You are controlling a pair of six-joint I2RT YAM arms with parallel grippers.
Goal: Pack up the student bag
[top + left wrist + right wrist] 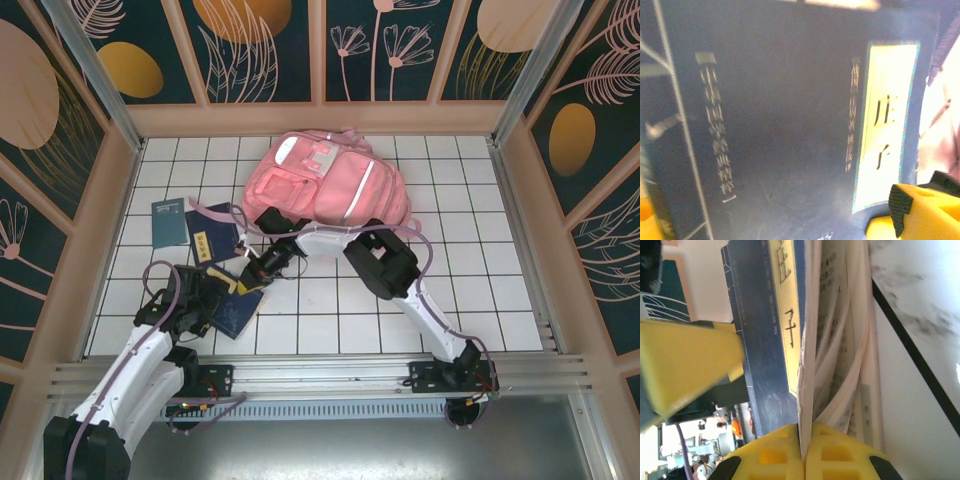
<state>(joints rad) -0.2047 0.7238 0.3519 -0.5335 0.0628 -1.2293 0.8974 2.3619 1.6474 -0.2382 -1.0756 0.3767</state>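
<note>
The student bag (322,183), a large pink backpack with silvery stripes, lies at the back middle of the tiled floor. In front of it, at the left, a dark blue book (234,314) with a yellow title label (887,125) lies under both grippers. My right gripper (804,440) is shut on the book's (767,340) front cover and a few pages, and the other pages (845,365) fan out beside it. My left gripper (790,225) is open, its yellow fingers (927,210) spread wide over the cover (780,125). In the top view the grippers (258,272) (220,284) nearly meet.
Two more books lie left of the bag: a teal one (169,222) and a dark blue one (211,238) with a yellow label. A pink strap (215,213) trails from the bag over the dark blue one. Wooden walls (112,190) close in the floor on three sides.
</note>
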